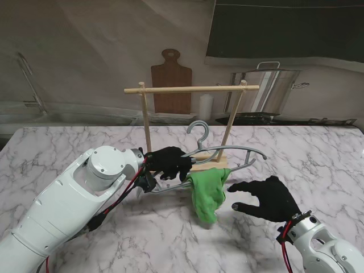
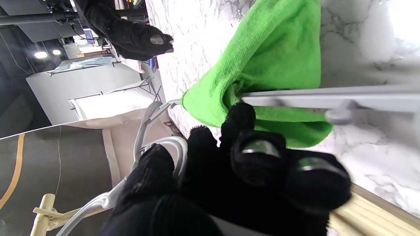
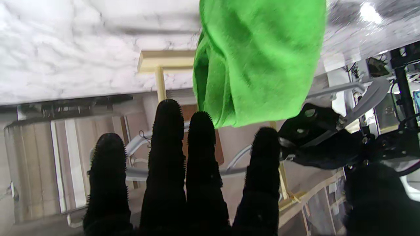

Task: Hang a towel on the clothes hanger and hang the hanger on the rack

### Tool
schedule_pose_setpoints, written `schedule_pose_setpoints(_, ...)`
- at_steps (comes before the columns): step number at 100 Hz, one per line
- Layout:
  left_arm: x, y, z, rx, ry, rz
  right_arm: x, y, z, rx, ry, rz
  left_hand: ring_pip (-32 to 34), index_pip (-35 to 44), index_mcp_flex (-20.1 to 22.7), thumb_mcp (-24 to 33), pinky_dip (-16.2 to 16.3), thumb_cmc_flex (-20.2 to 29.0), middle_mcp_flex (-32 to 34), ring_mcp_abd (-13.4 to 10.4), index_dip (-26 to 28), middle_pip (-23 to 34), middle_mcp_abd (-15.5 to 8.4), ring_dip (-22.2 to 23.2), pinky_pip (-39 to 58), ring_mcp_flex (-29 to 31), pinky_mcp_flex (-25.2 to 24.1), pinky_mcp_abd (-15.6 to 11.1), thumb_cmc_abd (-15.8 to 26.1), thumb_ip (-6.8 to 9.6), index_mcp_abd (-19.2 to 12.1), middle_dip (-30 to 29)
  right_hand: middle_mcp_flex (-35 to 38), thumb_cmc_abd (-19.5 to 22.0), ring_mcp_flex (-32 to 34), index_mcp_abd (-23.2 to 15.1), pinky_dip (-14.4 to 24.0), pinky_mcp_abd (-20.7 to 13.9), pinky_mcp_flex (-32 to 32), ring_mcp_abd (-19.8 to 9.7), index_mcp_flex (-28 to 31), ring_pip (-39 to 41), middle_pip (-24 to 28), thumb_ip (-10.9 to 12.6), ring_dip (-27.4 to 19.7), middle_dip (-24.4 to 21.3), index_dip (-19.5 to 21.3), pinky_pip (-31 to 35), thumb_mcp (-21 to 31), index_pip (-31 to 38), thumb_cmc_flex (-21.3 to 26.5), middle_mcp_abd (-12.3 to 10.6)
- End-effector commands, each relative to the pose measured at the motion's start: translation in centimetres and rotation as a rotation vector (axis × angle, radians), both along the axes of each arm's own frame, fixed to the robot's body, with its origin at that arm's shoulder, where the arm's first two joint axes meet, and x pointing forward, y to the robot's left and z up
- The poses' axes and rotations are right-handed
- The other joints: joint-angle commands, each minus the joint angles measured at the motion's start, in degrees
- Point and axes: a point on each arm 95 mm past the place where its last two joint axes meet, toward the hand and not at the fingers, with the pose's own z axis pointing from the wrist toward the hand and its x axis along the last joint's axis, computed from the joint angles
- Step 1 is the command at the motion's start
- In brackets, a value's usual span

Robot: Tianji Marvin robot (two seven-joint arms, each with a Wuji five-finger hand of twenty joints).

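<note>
Your left hand (image 1: 168,162) is clenched around the grey clothes hanger (image 1: 227,152), holding it up off the worktop (image 1: 307,153) just in front of the wooden rack (image 1: 190,89). The green towel (image 1: 208,190) is already draped over the hanger's lower bar, bunched and hanging down near the marble. Your right hand (image 1: 266,198) sits beside the towel with fingers spread, holding nothing. So the first half looks done; what remains for you is lifting the hook onto the rack's crossbar, which is not yet done
</note>
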Motion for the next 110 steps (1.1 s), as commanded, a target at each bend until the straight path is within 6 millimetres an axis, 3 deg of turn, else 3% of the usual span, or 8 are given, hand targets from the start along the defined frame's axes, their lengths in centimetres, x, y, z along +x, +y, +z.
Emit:
schedule_pose_setpoints(1, -0.3, -0.1, 0.2, -0.004, -0.007, -0.026, -0.1, -0.5, 0.0, -0.002, -0.038, -0.028, 1.87, -0.10, 2.28, 0.00, -0.64, 2.48, 0.45, 6.82, -0.24, 0.00, 0.35, -0.03, 23.12, 0.61, 2.11, -9.86, 4.10, 0.39, -1.35, 0.69, 0.21, -0.99, 1.89, 3.81, 0.21, -0.38, 0.51, 0.08, 5.75, 0.38, 2.69, 1.31, 0.23, 2.16, 3.49, 1.72, 1.18, 2.26, 0.55, -1.04)
schedule_pose_setpoints(12, -0.7, 0.0, 0.2, 0.007, -0.022, -0.056, -0.1, -1.0, 0.8, 0.008, -0.131, -0.067, 1.80, -0.10, 2.29, -0.01, -0.64, 2.41, 0.39, 6.85, -0.23, -0.04, 0.25, -0.04, 23.12, 0.46, 2.11, -9.86, 4.14, 0.39, -1.35, 0.69, 3.82, -3.45, 4.23, 6.45, 0.36, -1.09, 1.62, 0.44, 12.11, 1.74, 4.32, 1.67, 0.60, 3.09, 5.48, 2.59, 2.28, 4.31, 3.98, -1.43)
schedule_pose_setpoints(37, -1.8, 0.2, -0.7, 0.084, -0.092, -0.136, -0.1, -2.2, 4.1, 0.014, -0.252, -0.145, 1.63, -0.16, 2.21, 0.00, -0.64, 2.19, 0.14, 6.80, -0.11, -0.07, -0.16, -0.01, 23.12, 0.20, 2.11, -9.86, 4.31, 0.39, -1.90, 0.77, 2.62, -6.30, 2.73, 7.67, -0.40, -1.78, 0.68, -0.01, 12.08, -0.50, 2.79, 2.08, -0.81, 2.95, 6.73, 2.02, 2.55, 2.15, 7.00, -1.30)
schedule_pose_setpoints(54, -2.3, 0.1, -1.2, 0.155, -0.183, -0.209, 1.2, -2.5, 5.5, 0.060, -0.280, -0.130, 1.43, -0.13, 1.98, -0.01, -0.83, 1.96, -0.04, 6.84, 0.13, -0.04, -0.51, 0.02, 23.12, -0.08, 2.05, -9.84, 4.49, 0.38, -2.32, 0.87, -7.16, -10.57, -5.29, 9.07, -1.95, -3.67, -2.70, -1.60, 1.46, -8.64, -1.33, 2.07, -5.10, 0.75, 6.62, -1.14, 3.86, -4.03, 8.61, -2.53)
schedule_pose_setpoints(69, -2.8, -0.3, -1.3, 0.181, -0.247, -0.252, 2.4, -2.4, 6.0, 0.022, -0.245, -0.101, 1.35, -0.03, 2.00, -0.05, -1.06, 1.81, 0.01, 6.71, 0.32, 0.00, -0.65, 0.06, 23.12, -0.12, 2.04, -9.82, 4.46, 0.36, -2.50, 0.91, -17.53, -16.24, -12.83, 7.41, -2.66, -5.23, -6.27, -2.09, -9.79, -14.54, -2.40, 1.46, -9.07, -1.83, 4.59, -5.14, 6.98, -9.66, 7.06, -3.82)
schedule_pose_setpoints(82, -3.1, -0.6, -1.1, 0.180, -0.290, -0.267, 3.5, -1.4, 5.8, -0.005, -0.186, -0.071, 1.29, -0.01, 2.10, 0.05, -1.15, 1.88, 0.10, 6.61, 0.39, 0.04, -0.64, 0.06, 23.12, -0.05, 2.05, -9.81, 4.41, 0.39, -2.48, 0.94, -21.22, -19.68, -14.46, 11.67, -2.35, -5.43, -7.28, -2.09, -14.38, -15.76, -1.32, 0.85, -10.39, -1.97, 4.45, -7.05, 9.99, -10.71, 4.82, -3.74)
schedule_pose_setpoints(95, -3.4, -0.9, -0.9, 0.186, -0.331, -0.283, 4.9, -0.3, 4.9, -0.003, -0.141, -0.042, 1.23, 0.04, 2.15, 0.06, -1.20, 1.86, 0.10, 6.42, 0.45, 0.02, -0.76, 0.05, 23.12, 0.04, 2.05, -9.80, 4.36, 0.40, -2.60, 0.93, -17.96, -21.55, -12.23, 15.28, -2.29, -4.88, -6.40, -2.07, -9.85, -14.94, 0.38, 0.56, -10.24, -1.45, 5.22, -7.32, 10.82, -8.74, 4.51, -4.16)
schedule_pose_setpoints(110, -3.5, -1.2, -0.7, 0.207, -0.368, -0.291, 6.0, 1.4, 4.0, 0.037, -0.121, -0.008, 1.21, 0.05, 2.13, 0.01, -1.44, 1.71, 0.14, 6.38, 0.49, -0.02, -0.87, 0.05, 23.10, 0.04, 2.00, -9.87, 4.34, 0.39, -2.76, 0.91, -13.19, -23.05, -5.80, 13.98, -1.13, -3.33, -3.88, -2.59, -1.69, -9.89, 5.39, 0.14, -7.24, 1.08, 12.40, -5.72, 13.11, 0.28, 4.35, -3.96)
